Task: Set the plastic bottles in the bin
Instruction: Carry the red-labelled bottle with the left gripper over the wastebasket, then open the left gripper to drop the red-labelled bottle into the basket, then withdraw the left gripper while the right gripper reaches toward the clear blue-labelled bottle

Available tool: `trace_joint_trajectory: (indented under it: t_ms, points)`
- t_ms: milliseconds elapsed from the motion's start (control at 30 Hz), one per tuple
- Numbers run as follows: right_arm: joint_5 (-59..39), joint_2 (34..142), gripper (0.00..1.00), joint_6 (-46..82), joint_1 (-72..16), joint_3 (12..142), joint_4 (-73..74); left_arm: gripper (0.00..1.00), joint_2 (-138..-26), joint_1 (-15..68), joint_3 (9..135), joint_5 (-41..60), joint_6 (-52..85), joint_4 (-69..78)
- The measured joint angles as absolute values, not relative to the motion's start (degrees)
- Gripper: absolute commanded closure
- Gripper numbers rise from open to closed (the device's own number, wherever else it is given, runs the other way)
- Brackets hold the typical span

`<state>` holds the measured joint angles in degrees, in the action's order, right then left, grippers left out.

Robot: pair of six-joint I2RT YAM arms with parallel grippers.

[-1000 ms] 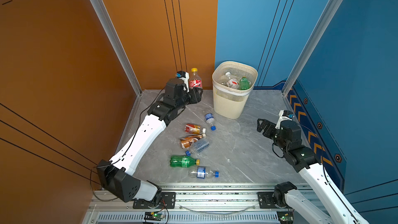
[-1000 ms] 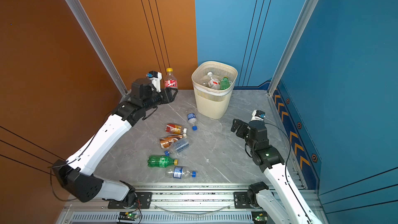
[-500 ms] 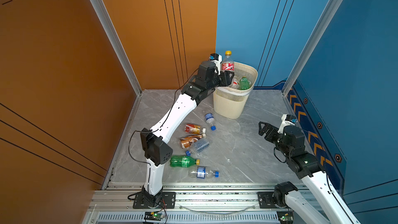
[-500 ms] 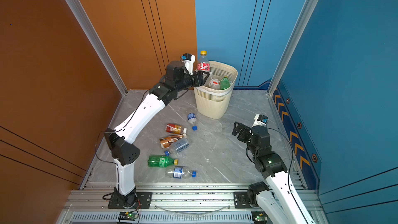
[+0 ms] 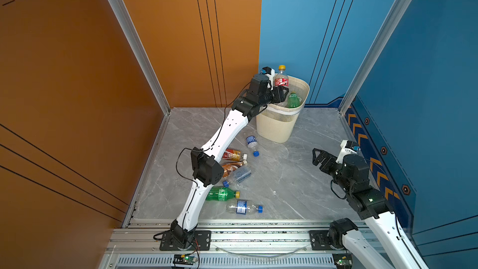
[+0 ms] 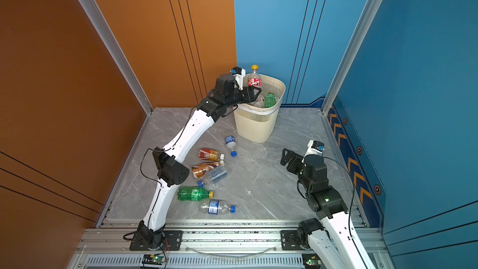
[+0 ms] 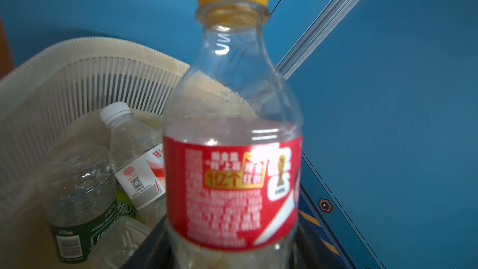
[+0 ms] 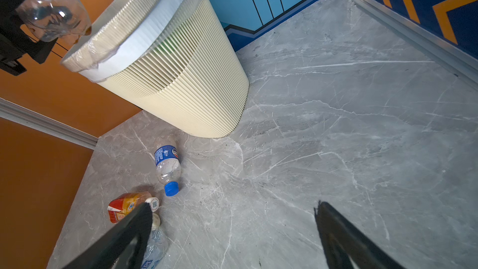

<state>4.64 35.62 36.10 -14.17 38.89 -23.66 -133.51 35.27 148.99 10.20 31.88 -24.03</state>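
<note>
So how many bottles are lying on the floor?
6: blue-label bottle by the bin; orange-label bottle, brown bottle, clear bottle together; green bottle, blue-capped bottle in front. The arm may hide more.

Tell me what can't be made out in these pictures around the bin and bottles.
Grip of the left gripper: left wrist view, hidden behind the red-label bottle.
That bottle's small print: same view, blurred.
Count of bottles in the bin: both top views, lower ones hidden by its wall and the left arm.
A clear bottle: right wrist view, behind a finger of the right gripper and cut by the edge.
</note>
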Motion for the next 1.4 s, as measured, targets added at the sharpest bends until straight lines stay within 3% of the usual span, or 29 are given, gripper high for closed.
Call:
trace_joint_trajectory:
  t_ms: [67, 400, 567, 767, 967, 1167, 1400]
  points:
    - [4.64, 35.62, 0.0, 36.1, -14.17, 38.87, -23.66, 0.02, -133.88, 35.27, 149.38, 10.59, 32.51, -24.01]
    - [4.6, 35.77, 0.0, 36.1, -14.13, 38.81, -23.64, 0.02, -132.62, 35.38, 149.42, 11.0, 31.86, -24.21]
    - [4.47, 36.25, 0.0, 36.1, -14.11, 38.81, -23.64, 0.02, -123.26, 35.64, 141.27, 10.94, 28.93, -24.71]
    - [3.53, 38.3, 0.0, 36.51, -14.06, 38.81, -23.55, 0.02, -100.97, 37.69, 118.65, 5.96, 23.11, -21.47]
    - [2.44, 42.35, 0.0, 37.58, -15.05, 38.85, -23.55, 0.02, -74.78, 37.98, 83.72, -4.38, 21.37, -14.55]
    - [3.31, 47.44, 0.0, 38.65, -20.86, 40.27, -23.55, 0.02, -55.64, 35.57, 55.86, -12.99, 25.19, -18.04]
    - [8.03, 57.1, 0.0, 39.09, -33.15, 44.1, -22.65, 0.02, -37.93, 33.69, 40.6, -17.65, 31.11, -25.69]
